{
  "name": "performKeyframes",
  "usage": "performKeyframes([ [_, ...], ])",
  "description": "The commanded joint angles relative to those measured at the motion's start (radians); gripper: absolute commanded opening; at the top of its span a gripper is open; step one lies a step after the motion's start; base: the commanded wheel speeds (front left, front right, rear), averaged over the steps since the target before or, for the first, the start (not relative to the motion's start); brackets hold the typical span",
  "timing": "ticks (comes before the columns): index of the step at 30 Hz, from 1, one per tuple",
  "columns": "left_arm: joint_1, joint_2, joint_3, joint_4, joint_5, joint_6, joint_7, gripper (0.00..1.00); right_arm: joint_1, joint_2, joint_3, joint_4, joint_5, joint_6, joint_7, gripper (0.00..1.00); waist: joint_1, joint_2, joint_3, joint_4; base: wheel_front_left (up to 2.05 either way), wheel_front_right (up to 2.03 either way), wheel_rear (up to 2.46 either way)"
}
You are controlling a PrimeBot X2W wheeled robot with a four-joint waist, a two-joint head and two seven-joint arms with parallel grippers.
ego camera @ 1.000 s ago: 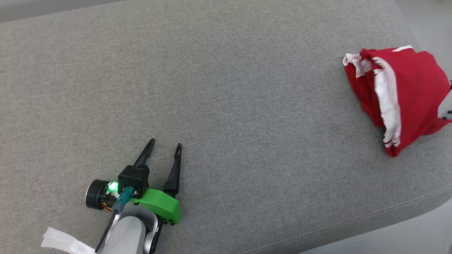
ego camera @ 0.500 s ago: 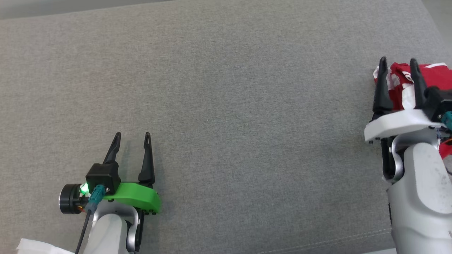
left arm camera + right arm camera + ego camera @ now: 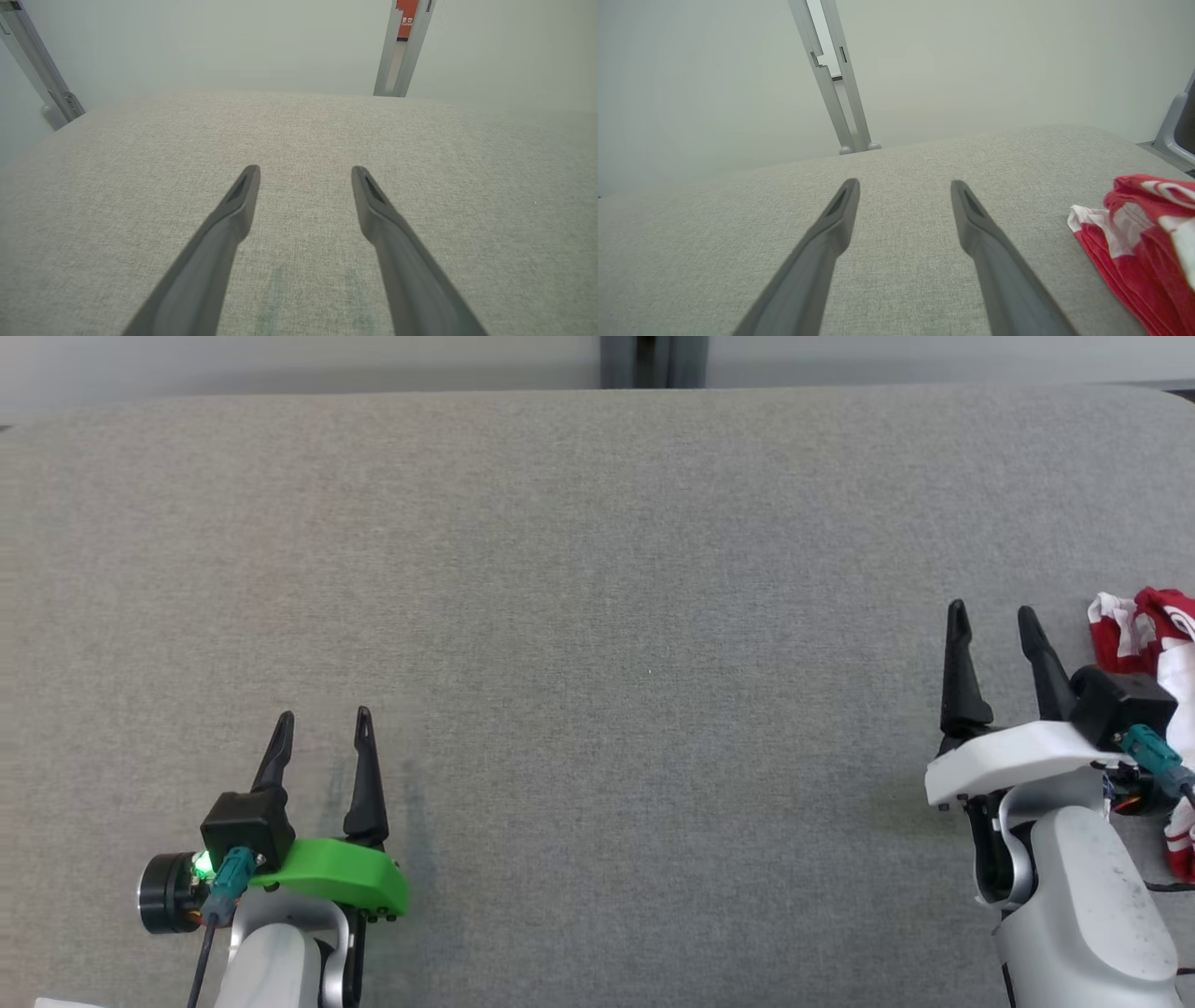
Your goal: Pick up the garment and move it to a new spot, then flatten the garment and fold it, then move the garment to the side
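Observation:
The garment (image 3: 1153, 625) is a folded red piece with white trim, lying at the far right edge of the grey cushion; the right wrist view has the garment (image 3: 1143, 233) at its right side. My right gripper (image 3: 991, 614) is open just left of the garment, apart from it, with bare cushion between its fingers (image 3: 831, 224). My left gripper (image 3: 323, 719) is open at the lower left, far from the garment, over bare fabric. In the left wrist view its fingers (image 3: 238, 210) stand wide with nothing between them.
The grey upholstered cushion (image 3: 597, 616) spans the head view, its back edge near the top. Behind it are a pale wall and a grey metal post (image 3: 836, 79). A grey frame (image 3: 42, 74) stands at the left in the left wrist view.
The head camera has swung, so the picture shifted. The right arm came into view, first over the garment's left part, and now stands left of the garment. Both grippers stayed open.

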Motion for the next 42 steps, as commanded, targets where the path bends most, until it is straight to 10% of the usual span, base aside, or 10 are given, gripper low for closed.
performKeyframes([
  [1,0.017,0.004,0.008,0.002,0.010,-0.003,0.000,1.00,0.018,-0.002,0.007,0.002,0.002,-0.002,-0.002,1.00,0.0000,-0.0001,-0.054,0.050,0.00,0.00,0.00],
  [27,0.136,0.004,0.078,-0.022,-0.005,-0.057,0.000,1.00,0.146,-0.002,0.107,0.070,0.033,-0.002,-0.003,1.00,0.0000,-0.0001,-0.206,0.041,0.00,0.00,0.00],
  [28,0.127,-0.001,0.076,-0.008,-0.017,-0.060,0.000,0.00,0.141,0.002,0.105,0.072,0.032,0.000,0.000,0.00,0.0000,-0.0001,-0.207,0.041,0.00,0.00,0.00],
  [42,0.122,-0.002,0.103,-0.010,-0.251,-0.073,0.068,0.00,0.159,0.005,0.081,0.048,0.263,0.000,0.069,0.00,0.0000,-0.0001,-0.207,0.036,0.00,0.00,0.00],
])
